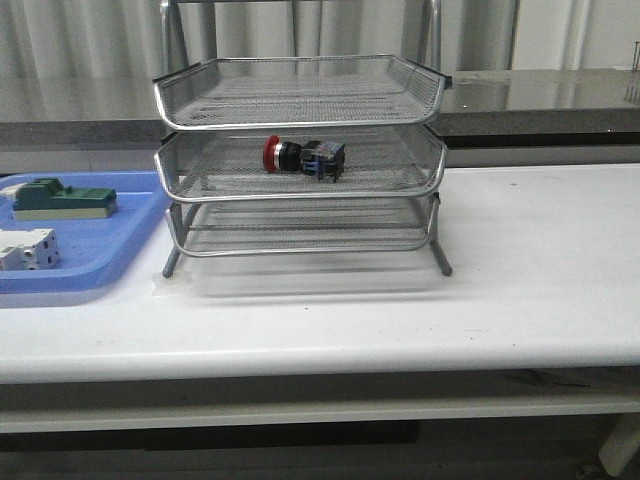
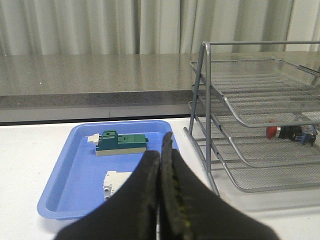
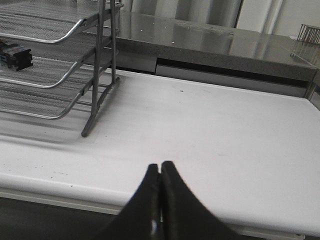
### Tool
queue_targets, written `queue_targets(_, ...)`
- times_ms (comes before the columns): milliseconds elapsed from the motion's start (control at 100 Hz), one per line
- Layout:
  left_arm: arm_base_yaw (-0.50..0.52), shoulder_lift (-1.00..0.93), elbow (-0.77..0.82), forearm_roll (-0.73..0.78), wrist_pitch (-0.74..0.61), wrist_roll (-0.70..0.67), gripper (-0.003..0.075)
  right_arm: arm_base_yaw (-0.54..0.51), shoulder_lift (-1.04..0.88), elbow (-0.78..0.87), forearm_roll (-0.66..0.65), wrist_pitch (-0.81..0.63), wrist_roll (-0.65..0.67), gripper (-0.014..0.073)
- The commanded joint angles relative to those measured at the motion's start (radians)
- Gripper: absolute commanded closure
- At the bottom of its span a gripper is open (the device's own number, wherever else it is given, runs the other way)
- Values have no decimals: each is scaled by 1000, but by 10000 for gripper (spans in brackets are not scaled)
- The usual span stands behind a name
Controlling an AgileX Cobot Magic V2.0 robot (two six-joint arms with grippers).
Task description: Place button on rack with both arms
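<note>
**Button lying in middle tier; both hands clenched and empty**

The button [image 1: 303, 157] is lying on its side in the middle tier of the rack [image 1: 300, 160], red mushroom head pointing toward the blue tray [image 1: 100, 250], rear block toward the opposite side. It is sitting roughly mid-tier, near the back mesh, touching nothing but the tier floor. The rack is standing on the white worktop [image 1: 520, 280], all three tiers looking pushed in and aligned in the front view.

The left hand [image 2: 161, 150] is showing its fingers pressed together with nothing between them, hovering on the near side of the blue tray, well apart from the rack. The right hand [image 3: 160, 172] is likewise clenched and empty, held level in front of the worktop's near edge, well away from the rack. Neither arm is appearing in the front view.

In the blue tray a green-topped block [image 1: 62, 198] and a white terminal block [image 1: 27, 248] are resting apart from each other.

Judgement: placement is looking complete. Remaining risks are few. The button, being round-headed and lying loose, could be rolling if the rack gets knocked; either arm sweeping sideways near the frame would be the likely cause. A tier sliding out under a bump could also be shifting the button toward the lip.
</note>
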Motion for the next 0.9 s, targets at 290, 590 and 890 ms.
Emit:
queue_targets(290, 2, 7, -27, -15, -73, -10, 741, -3, -17, 3, 3, -81, -3, 659)
queue_targets(590, 2, 7, -27, -15, -73, -10, 741, -3, -17, 3, 3, -81, -3, 659)
queue_targets(890, 2, 7, -27, 41, -58, -10, 741, -3, -17, 3, 3, -81, -3, 659)
